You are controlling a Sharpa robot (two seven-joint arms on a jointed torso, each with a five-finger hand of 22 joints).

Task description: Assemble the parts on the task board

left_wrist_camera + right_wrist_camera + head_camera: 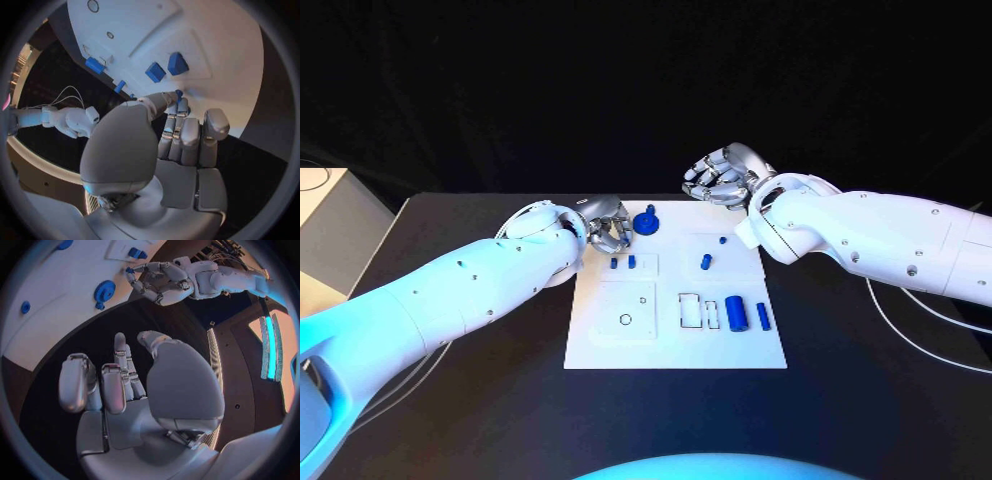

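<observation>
The white task board (pixel 672 345) lies in the middle of the black table. At the board's far left corner, my left hand (pixel 606 233) has its fingers curled and pinches a small blue part (pixel 179 93) between thumb and fingertip. Just beside it a blue gear-shaped part (pixel 648 220) sits on the board. Two short blue pieces (pixel 623 263) stand near the left hand, and another blue piece (pixel 707 262) is further right. Two blue cylinders (pixel 749 314) lie at the board's right side. My right hand (pixel 723 178) hovers beyond the board's far edge, fingers curled in on nothing.
A pale box (pixel 326 225) stands off the table's left side. White cables (pixel 935 320) trail over the table on the right. Black tabletop (pixel 488 400) stretches in front of the board and to both sides.
</observation>
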